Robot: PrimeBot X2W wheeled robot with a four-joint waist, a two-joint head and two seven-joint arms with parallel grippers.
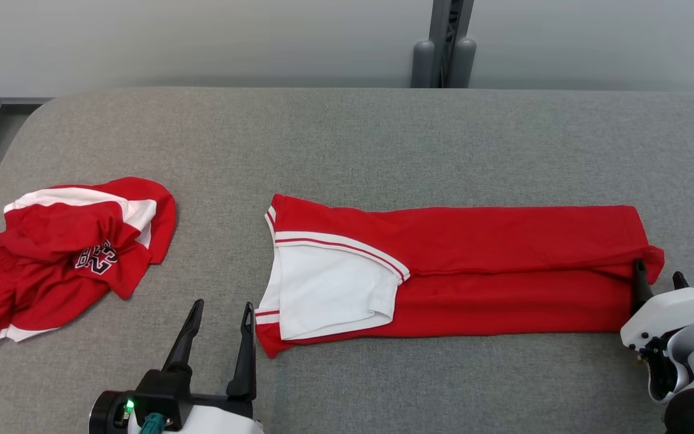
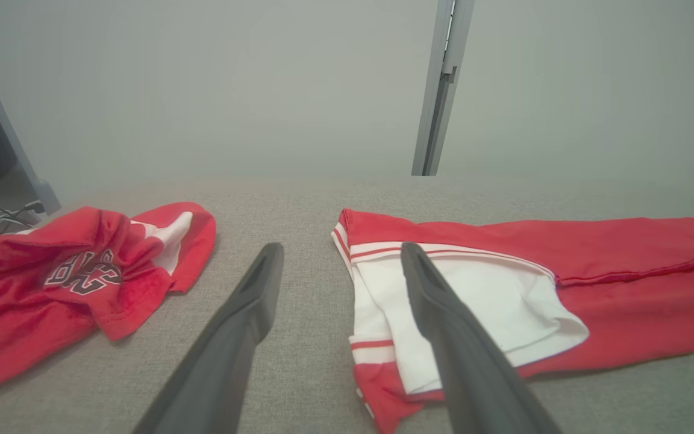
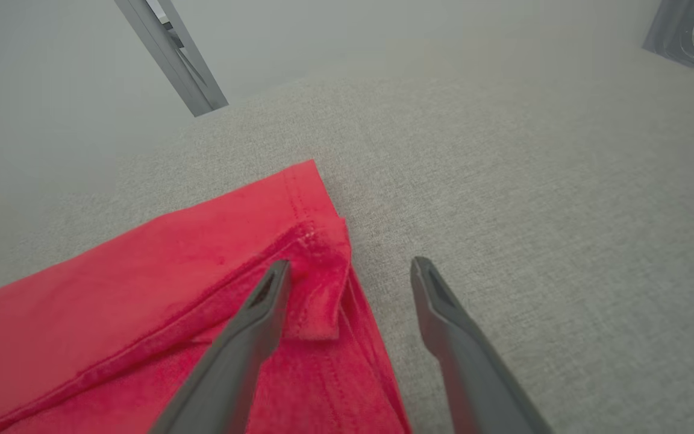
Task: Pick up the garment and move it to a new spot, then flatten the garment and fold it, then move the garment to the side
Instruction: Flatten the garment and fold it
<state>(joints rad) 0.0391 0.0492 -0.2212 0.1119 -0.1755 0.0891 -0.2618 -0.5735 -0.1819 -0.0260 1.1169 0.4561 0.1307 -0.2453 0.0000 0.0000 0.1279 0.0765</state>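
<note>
Near edge of table, left of centre: left gripper is seen with fingers spread wide and nothing held. In the left wrist view one finger lies across the white sleeve; contact cannot be judged.

Near edge of table, right end: right gripper is likewise parted and empty. In the right wrist view one finger is seen over the red hem corner and the other over bare table.

Near half of table, centre to right: the garment is laid as a long red band, its sides folded in, with a white sleeve turned over the left end. The right-end corner is slightly bunched.

Left side of table, same depth: a crumpled jersey is noted, well apart from the band.

Beyond the far edge of table: a grey post is noted.

Handling, judged: the cloth is taken to be light, soft and limp, with no stiffness. Stacked layers are expected to slide apart if only the top one is pinched. Hold is best taken at both short ends, through all layers, close to the corners.
</note>
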